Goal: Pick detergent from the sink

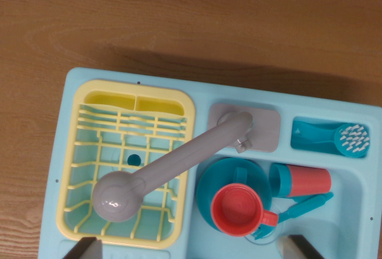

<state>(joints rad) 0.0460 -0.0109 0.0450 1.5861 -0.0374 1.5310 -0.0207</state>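
Looking straight down, the wrist view takes in a light blue toy sink on a wooden table. A yellow dish rack fills the left basin, and the grey faucet is swung over it, leaving the right basin open from above. There, at lower right of the frame, the detergent bottle lies on its side, just beside a red cup resting on a teal plate. A brush sits in the upper right tray. The gripper shows two fingertips at the bottom corners, spread wide and empty, apparently set for a descent.
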